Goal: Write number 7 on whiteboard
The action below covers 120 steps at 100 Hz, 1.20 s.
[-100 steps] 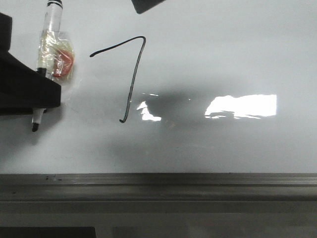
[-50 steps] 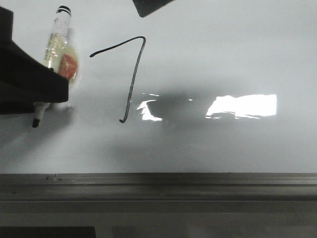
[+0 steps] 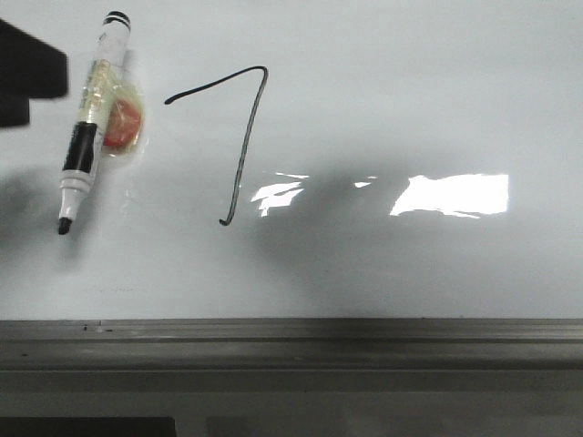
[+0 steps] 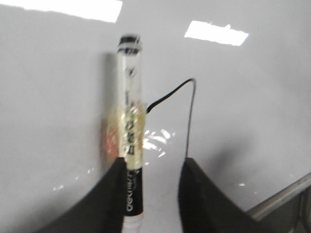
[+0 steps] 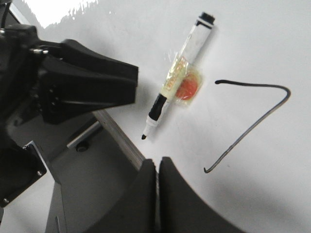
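A thin black hand-drawn number 7 (image 3: 239, 137) sits mid-way on the glossy pale whiteboard (image 3: 410, 91). Beside it lies a taped black-tipped marker (image 3: 89, 127), released. Left pincer (image 4: 153, 194) gapes; right pincer (image 5: 158, 182) is closed, empty.

marker (image 3: 90, 127) lying on whiteboard (image 3: 410, 100) left side

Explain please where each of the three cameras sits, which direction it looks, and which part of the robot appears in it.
Front view: faces forward over the whiteboard, showing the number 7, the marker and a dark arm piece at the left edge.
Left wrist view: on the left arm, above the marker; the open left gripper shows.
Right wrist view: on the right arm, facing the left arm; the shut right gripper shows.
All three share marker and 7.
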### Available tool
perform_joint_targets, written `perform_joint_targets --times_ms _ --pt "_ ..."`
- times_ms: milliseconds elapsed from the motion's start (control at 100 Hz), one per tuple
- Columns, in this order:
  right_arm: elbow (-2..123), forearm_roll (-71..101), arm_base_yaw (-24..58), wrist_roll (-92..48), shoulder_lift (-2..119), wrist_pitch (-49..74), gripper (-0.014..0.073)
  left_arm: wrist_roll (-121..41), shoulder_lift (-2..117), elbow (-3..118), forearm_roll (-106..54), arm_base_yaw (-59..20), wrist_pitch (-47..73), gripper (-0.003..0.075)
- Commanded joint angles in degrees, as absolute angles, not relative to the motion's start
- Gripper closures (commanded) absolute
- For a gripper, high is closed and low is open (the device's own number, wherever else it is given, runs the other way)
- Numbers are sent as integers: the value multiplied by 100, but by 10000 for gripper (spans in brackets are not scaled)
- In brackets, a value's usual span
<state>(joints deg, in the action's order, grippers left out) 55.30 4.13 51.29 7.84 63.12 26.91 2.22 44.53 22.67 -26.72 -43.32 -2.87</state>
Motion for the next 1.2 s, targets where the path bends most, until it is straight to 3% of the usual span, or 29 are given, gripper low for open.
perform_joint_targets --times_ms 0,440,800,1190 --pt "5494 296 5129 746 5958 1926 658 254 3951 2425 -2291 -4335 -671 736" --pt "2622 -139 5129 746 3798 -716 658 230 1661 1300 -1796 -4335 -868 739" --pt "906 -274 5129 746 2093 -729 659 230 696 515 -1750 -4335 -846 739" --pt "679 -274 5129 746 1914 -506 659 230 696 449 -1750 -4335 -846 739"
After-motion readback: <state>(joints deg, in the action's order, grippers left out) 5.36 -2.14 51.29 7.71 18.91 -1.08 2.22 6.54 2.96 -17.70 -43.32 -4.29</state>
